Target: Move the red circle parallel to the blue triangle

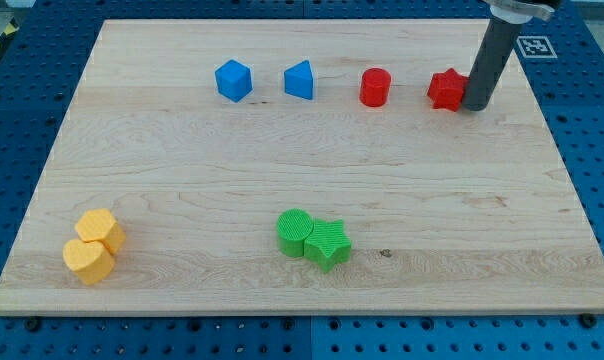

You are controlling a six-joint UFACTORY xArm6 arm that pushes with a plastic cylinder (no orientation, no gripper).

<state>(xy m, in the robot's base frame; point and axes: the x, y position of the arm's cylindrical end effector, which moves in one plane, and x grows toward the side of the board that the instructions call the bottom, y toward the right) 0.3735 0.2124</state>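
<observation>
The red circle (375, 87) stands near the view's top, right of centre. The blue triangle (299, 80) lies to its left, at about the same height in the view. My tip (476, 105) is at the view's upper right, touching the right side of the red star (445, 90). The red star sits between my tip and the red circle, with a gap between star and circle.
A blue cube (233, 80) lies left of the blue triangle. A green circle (296, 232) and a green star (328, 243) touch each other at the bottom centre. Two yellow blocks (94, 246) sit together at the bottom left. The wooden board (282, 170) lies on a blue pegboard.
</observation>
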